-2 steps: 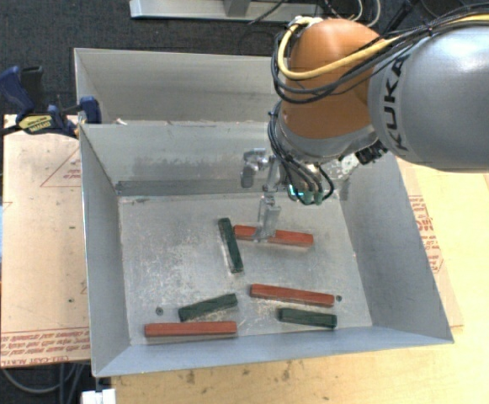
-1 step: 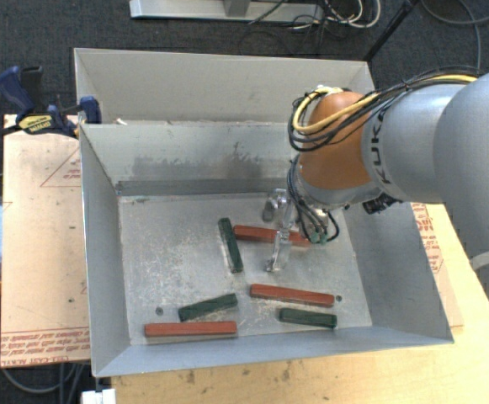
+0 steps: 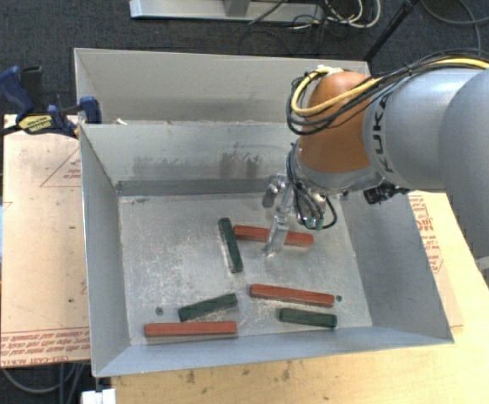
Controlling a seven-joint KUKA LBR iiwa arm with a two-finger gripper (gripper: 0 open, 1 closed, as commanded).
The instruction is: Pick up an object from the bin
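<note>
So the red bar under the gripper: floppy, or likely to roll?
Looks straight and flat-sided, so the red bar is probably stiff and won't roll. Long and thin: gripped off-centre by the gripper, it may tilt.

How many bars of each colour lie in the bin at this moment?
Red bars: 3
Dark green bars: 3
Total: 6
</note>
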